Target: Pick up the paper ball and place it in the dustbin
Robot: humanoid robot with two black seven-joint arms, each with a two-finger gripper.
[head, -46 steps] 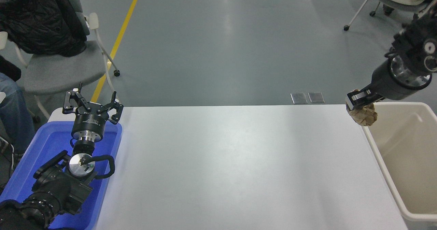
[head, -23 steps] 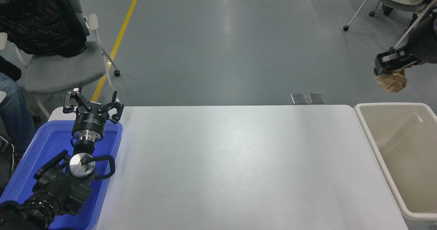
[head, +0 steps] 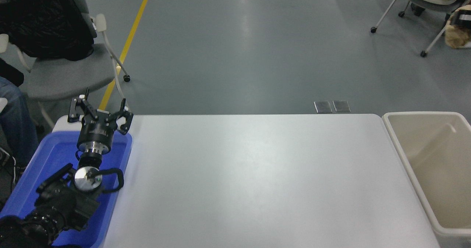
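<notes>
Right hand [head: 461, 20] shows only as a dark sliver at the top right edge, clenched on the ball [head: 457, 37], high and beyond the bin [head: 395, 139]. Beside the white counter's [head: 257, 181] right end stands that cream bin; at its left end a blue tray [head: 44, 156] lies under the left hand [head: 100, 112], fingers spread.

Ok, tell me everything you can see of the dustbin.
The dustbin is a large rectangular bin of cream-beige plastic, as it looks, with a thick rolled white rim and deep, smooth walls. It stands upright and open-topped against the right end of the white table, its rim about level with the tabletop, and the picture's right and bottom edges cut it off. The part of its inside that shows holds nothing. No gripper touches it; the paper ball is high up at the right edge, far above it in the picture.
</notes>
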